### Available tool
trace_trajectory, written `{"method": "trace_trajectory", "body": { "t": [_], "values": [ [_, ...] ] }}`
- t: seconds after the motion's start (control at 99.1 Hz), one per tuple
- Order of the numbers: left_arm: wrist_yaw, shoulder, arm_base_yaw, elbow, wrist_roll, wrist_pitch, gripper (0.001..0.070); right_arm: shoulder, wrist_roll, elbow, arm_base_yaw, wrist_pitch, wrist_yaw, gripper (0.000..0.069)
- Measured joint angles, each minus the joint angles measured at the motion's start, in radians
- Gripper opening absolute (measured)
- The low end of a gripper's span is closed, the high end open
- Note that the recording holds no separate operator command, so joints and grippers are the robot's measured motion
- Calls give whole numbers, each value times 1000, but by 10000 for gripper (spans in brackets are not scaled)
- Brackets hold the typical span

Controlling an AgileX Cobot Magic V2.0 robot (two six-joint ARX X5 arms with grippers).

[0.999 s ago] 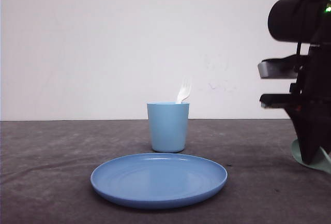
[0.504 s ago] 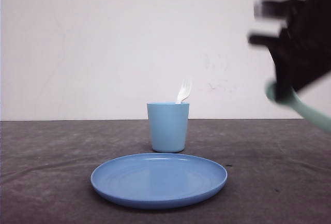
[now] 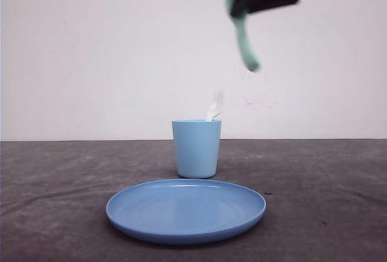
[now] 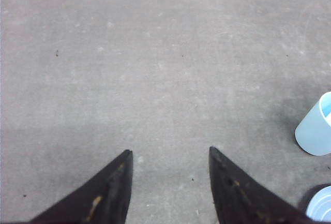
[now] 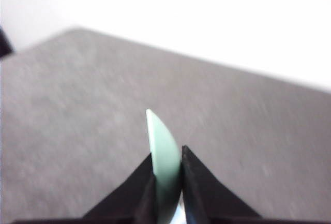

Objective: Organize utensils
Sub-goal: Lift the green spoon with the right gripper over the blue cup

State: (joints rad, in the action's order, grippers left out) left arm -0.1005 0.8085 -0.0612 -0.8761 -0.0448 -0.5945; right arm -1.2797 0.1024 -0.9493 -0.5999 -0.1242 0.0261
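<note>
Right gripper (image 3: 242, 9), jaws closed on the mint-green spoon (image 3: 244, 38), now high above the table and just right of the light blue cup (image 3: 196, 148), having swung up and leftward from the table's right edge within the last second; the spoon hangs handle-down, motion-blurred, its bowl pinched between the fingertips (image 5: 147, 182). The white fork (image 3: 215, 106) stands in the cup, tines up, behind the empty blue plate (image 3: 185, 209) — so the spoon appears bound for the same cup, a descent over the rim remaining; left gripper (image 4: 168, 182) hovers spread apart and empty over bare table at the left.
</note>
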Motion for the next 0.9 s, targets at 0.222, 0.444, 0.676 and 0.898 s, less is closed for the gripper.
{"method": "trace_trajectory", "body": {
  "t": [0.222,0.444,0.676,0.898],
  "values": [
    [0,0,0,0,0,0,276,-100,-63,0,-40,-211,0,46],
    [-3,0,0,0,0,0,276,-236,-161,0,-43,-396,0,45],
    [-3,0,-2,0,0,0,276,-345,-245,0,-43,-475,0,45],
    [-3,0,-2,0,0,0,276,-433,-282,-40,-43,-475,0,45]
  ]
}}
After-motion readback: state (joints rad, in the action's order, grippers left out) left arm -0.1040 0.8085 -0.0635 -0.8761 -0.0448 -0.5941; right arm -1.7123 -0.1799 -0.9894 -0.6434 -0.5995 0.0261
